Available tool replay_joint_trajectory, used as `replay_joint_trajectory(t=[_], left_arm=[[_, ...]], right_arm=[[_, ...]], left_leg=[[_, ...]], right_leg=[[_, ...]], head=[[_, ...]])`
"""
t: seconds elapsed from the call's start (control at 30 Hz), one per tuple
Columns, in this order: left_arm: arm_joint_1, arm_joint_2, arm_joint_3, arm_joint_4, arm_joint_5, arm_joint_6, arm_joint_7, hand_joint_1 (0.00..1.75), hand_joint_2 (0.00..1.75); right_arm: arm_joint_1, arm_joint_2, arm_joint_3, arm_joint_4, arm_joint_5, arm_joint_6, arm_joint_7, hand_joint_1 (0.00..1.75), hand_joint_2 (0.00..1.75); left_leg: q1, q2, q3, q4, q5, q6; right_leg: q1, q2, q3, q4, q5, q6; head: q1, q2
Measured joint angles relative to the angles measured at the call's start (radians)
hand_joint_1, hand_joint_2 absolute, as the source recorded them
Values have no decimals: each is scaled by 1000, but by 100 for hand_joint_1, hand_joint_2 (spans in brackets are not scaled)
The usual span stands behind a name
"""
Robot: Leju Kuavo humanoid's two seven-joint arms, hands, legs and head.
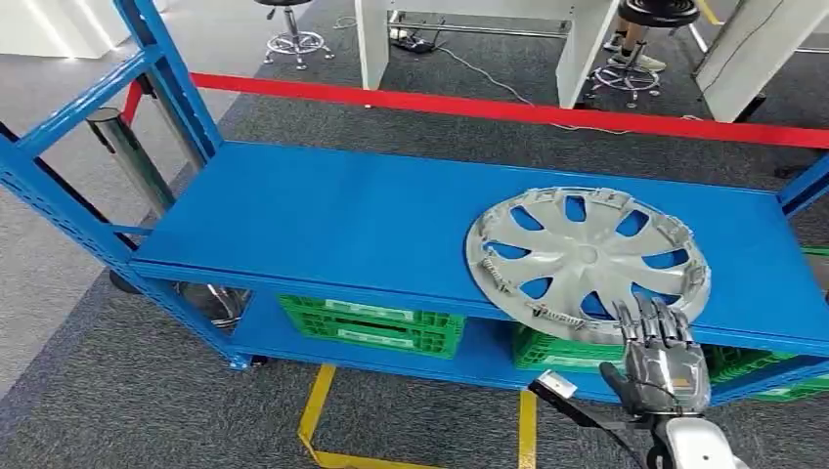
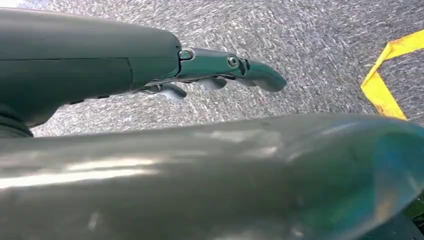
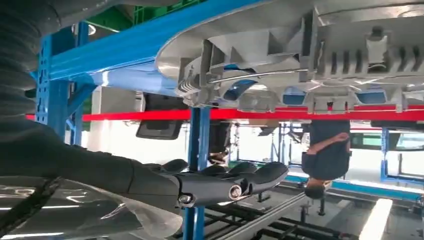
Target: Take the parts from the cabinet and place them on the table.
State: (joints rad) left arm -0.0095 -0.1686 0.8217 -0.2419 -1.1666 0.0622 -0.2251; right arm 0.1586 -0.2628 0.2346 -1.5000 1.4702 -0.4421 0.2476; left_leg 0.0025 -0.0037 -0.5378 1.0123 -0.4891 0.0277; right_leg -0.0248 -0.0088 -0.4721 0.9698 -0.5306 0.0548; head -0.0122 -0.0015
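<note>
Grey right hand point(image 1: 661, 357) raised at the front edge of the blue shelf point(image 1: 323, 220), fingers spread and straight, tips overlapping the near rim of the silver hubcap point(image 1: 587, 256); contact cannot be told. Nothing gripped; in the right wrist view the hand point(image 3: 220, 182) is extended flat with the hubcap's ribbed back point(image 3: 310, 55) apart from it. Hubcap lies face down on the shelf's right part, its edge overhanging the front. Left hand point(image 2: 220, 70) hangs over grey carpet point(image 2: 300, 30), fingers loosely extended, empty. Green crates point(image 1: 376, 325) sit on the lower shelf. Red barrier tape point(image 1: 508, 109) runs behind the rack.
</note>
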Motion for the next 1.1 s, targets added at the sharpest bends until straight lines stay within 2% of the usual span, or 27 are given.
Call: replay_joint_trajectory(t=[0.57,1.1], left_arm=[[3,3,6,0,-24,-2,3,0,0],[4,5,7,0,-38,-2,5,0,0]], right_arm=[[-84,28,-70,153,-49,40,-43,0,175],[-135,53,-60,218,-6,45,-58,0,175]], left_leg=[[0,0,0,0,0,0],[0,0,0,0,0,0]], right_leg=[[0,0,0,0,0,0],[0,0,0,0,0,0]], head=[[0,0],[0,0]])
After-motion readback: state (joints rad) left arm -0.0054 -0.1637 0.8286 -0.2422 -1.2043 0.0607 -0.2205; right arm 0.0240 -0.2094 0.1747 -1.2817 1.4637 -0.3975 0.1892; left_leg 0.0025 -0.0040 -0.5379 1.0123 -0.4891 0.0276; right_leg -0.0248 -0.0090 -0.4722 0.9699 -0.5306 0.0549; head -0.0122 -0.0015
